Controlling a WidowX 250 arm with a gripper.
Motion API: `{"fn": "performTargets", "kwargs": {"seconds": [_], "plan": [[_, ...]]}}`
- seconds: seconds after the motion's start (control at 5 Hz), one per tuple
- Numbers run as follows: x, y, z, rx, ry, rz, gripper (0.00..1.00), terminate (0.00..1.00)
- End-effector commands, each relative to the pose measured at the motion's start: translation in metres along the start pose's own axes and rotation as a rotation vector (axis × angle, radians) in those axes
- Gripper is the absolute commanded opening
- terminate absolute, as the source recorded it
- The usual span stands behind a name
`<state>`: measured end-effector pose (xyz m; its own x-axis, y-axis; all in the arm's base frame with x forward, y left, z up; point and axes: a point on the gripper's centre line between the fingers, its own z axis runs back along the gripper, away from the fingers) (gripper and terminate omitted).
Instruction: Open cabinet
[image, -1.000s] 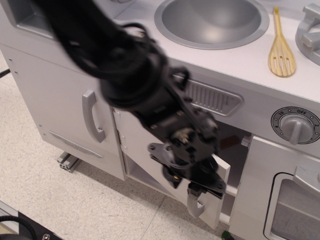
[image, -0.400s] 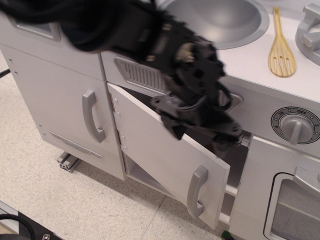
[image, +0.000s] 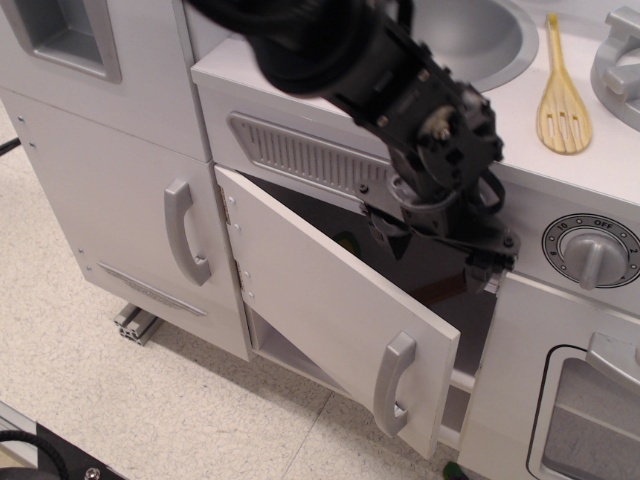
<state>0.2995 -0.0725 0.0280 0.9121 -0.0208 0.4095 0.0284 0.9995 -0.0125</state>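
The cabinet door (image: 320, 310) is a plain light-grey panel hinged on its left. It stands swung out towards me at a modest angle, and its silver loop handle (image: 393, 385) is free. The compartment behind it is dark, with a white bottom panel (image: 285, 355) showing below the door. My black gripper (image: 440, 235) hangs at the top of the opening, above and behind the door's upper edge, clear of the handle and holding nothing. Its fingers merge with the dark interior, so their spacing is unclear.
A taller grey door (image: 110, 200) with its own handle (image: 183, 232) stands to the left. The windowed oven door (image: 580, 400) and a dial knob (image: 592, 250) are to the right. On top are a sink (image: 470, 35) and a wooden spatula (image: 562, 90).
My gripper was down at the door handle, then let it go and rose up and to the right to the top of the opening. The door stays swung open.
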Motion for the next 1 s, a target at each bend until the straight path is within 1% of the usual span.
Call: {"fn": "performTargets", "kwargs": {"seconds": [0.0, 0.2, 0.4, 0.6, 0.8], "plan": [[-0.003, 0.008, -0.010, 0.024, -0.020, -0.060, 1.00, 0.00], [-0.019, 0.013, -0.011, 0.027, -0.029, -0.093, 1.00, 0.00], [-0.036, 0.015, -0.014, 0.048, -0.014, -0.115, 1.00, 0.00], [-0.055, 0.025, -0.011, 0.076, 0.015, -0.105, 1.00, 0.00], [-0.077, 0.038, -0.009, 0.110, 0.077, -0.013, 1.00, 0.00]]}}
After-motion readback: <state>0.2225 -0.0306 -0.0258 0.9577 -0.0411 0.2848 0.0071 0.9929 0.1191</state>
